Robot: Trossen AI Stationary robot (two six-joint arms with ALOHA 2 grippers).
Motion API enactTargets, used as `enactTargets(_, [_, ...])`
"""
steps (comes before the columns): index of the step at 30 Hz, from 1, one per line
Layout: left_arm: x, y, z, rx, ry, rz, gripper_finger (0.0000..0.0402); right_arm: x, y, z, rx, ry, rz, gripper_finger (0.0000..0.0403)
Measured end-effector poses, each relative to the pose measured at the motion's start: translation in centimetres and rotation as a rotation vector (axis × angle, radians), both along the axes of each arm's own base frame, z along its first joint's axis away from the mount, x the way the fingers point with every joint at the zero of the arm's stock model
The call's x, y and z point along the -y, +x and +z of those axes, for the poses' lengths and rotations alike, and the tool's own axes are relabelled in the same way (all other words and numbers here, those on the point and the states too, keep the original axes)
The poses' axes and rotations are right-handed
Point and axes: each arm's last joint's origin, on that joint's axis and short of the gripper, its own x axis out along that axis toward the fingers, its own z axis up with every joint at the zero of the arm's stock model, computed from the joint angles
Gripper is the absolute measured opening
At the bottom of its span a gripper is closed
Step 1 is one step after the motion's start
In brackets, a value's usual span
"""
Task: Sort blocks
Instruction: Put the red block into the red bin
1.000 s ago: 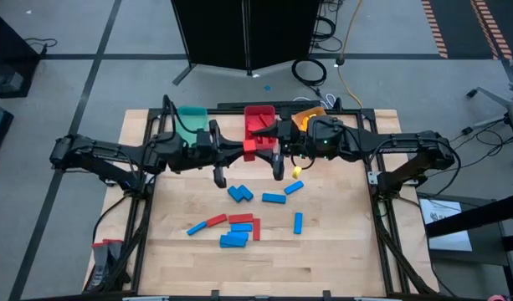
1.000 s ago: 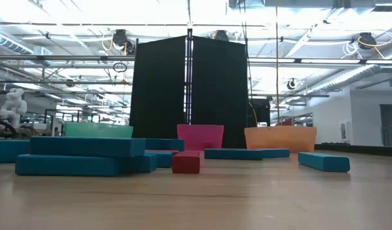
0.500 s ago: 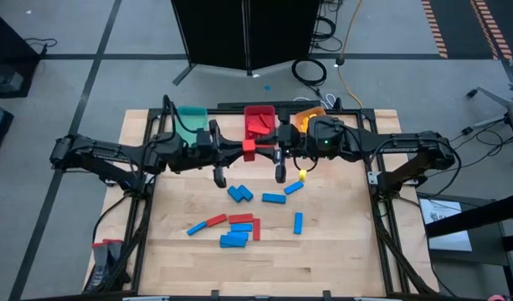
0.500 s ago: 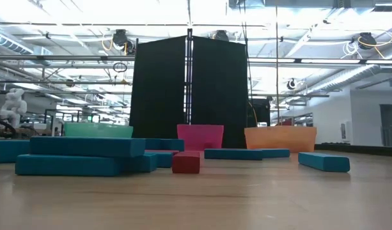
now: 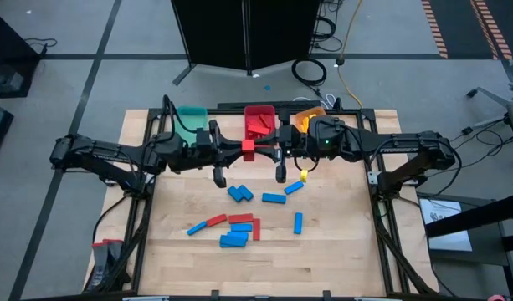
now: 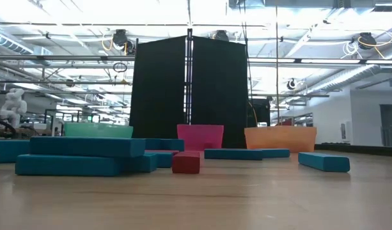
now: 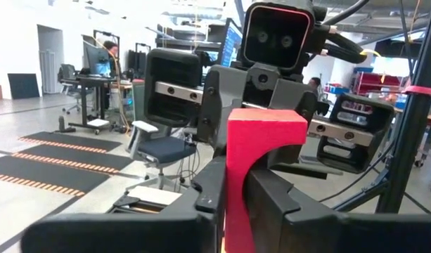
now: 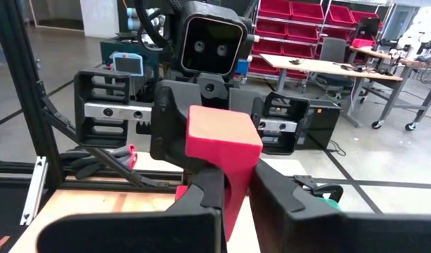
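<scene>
A red block (image 5: 248, 148) hangs above the desk (image 5: 340, 251), before the red bin (image 5: 258, 119), pinched between both claws: left claw (image 7: 233, 184) and right claw (image 8: 233, 184) closed on it. Releasing unevenly could drop it. The wrist and high views show both grips; the low view shows just blue blocks (image 6: 87, 155).

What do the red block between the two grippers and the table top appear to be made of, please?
The red arch-shaped block looks like painted wood or dense foam: matte, sharp-edged, evenly coloured; which one is unclear. The pale table top appears to be wood, probably butcher-block, with visible plank strips and a light satin sheen.
</scene>
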Motion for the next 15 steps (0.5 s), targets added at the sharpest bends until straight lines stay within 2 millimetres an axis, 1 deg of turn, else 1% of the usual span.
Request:
enactTargets(5, [0.0, -0.24, 0.16, 0.001, 0.004, -0.009, 0.0058, 0.0, 0.01, 0.01, 0.002, -0.009, -0.001, 0.0028])
enactTargets(8, [0.02, -0.47, 0.16, -0.015, 0.01, -0.033, 0.0072, -0.03, 0.06, -0.02, 0.001, -0.013, 0.003, 0.0026])
enactTargets(12, [0.07, -0.71, 0.06, -0.046, 0.043, -0.058, 0.0105, -0.08, 0.1, -0.09, -0.004, -0.017, 0.013, 0.0021])
enactTargets(15, [0.07, -0.7, 0.07, -0.045, 0.041, -0.059, 0.0137, -0.09, 0.1, -0.09, -0.004, -0.02, 0.014, 0.0021])
